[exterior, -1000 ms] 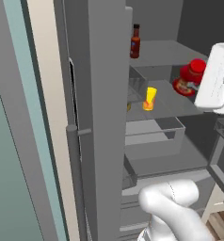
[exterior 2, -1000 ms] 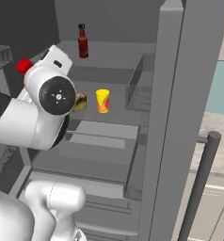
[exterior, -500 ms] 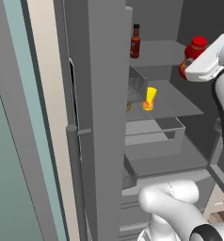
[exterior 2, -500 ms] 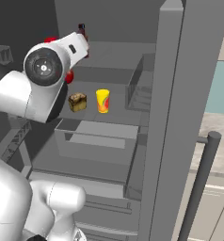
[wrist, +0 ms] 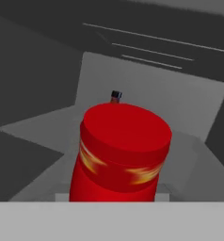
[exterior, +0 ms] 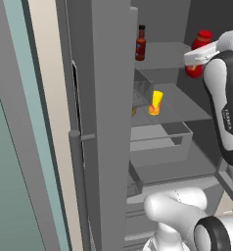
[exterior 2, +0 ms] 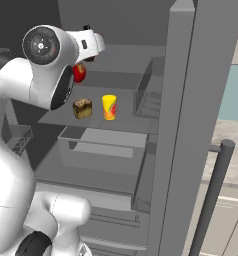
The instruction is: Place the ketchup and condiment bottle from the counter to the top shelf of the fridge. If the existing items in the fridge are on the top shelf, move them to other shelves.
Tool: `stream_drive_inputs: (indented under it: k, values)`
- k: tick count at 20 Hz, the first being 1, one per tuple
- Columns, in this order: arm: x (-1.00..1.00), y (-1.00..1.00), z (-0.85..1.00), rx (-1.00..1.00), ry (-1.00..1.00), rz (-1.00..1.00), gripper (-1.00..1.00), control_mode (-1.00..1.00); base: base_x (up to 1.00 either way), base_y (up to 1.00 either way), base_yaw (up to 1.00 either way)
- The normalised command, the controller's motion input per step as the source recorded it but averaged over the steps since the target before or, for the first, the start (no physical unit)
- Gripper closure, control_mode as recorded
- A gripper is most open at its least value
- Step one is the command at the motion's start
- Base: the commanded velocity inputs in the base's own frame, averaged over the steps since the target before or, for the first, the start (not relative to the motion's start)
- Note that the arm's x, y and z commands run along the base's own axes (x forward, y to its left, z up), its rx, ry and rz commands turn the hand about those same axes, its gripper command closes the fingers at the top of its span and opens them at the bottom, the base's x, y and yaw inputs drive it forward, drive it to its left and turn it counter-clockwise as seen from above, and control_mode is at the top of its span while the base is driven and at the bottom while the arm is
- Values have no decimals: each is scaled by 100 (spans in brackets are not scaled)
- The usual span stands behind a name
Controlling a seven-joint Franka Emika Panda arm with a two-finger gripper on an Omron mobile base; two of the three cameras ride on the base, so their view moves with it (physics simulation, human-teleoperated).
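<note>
The two-finger pincer (exterior: 197, 61) is pinching the squat bright-red plastic ketchup bottle (exterior: 198, 53), upright with its cap up, in front of the flat grey top shelf (exterior: 165, 49) of the grey fridge. On that shelf, behind the ketchup, the slim dark condiment bottle (exterior: 140, 43) stands upright. The right base view adds the brown lump (exterior 2: 82, 108) just beside the yellow cup (exterior 2: 109, 107), one shelf below.

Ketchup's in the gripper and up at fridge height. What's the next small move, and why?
Probably ease the ketchup forward over the top shelf and lower it beside the condiment bottle. The gripper is shut on the ketchup, which hangs at about that shelf's height, not yet set down. The yellow cup and brown lump sit on the shelf below, so the top looks free.
</note>
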Motion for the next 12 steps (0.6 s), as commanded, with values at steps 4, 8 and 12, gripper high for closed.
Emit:
stream_drive_inputs:
  k: [4, 8, 12]
  values:
    - [46, -19, 1, 8, 3, -4, 100, -100, 0, 0, 0]
    - [63, -1, 0, 0, 0, 0, 100, -100, 0, 0, 0]
    - [76, 0, 0, 0, 0, 0, 100, -100, 0, 0, 0]
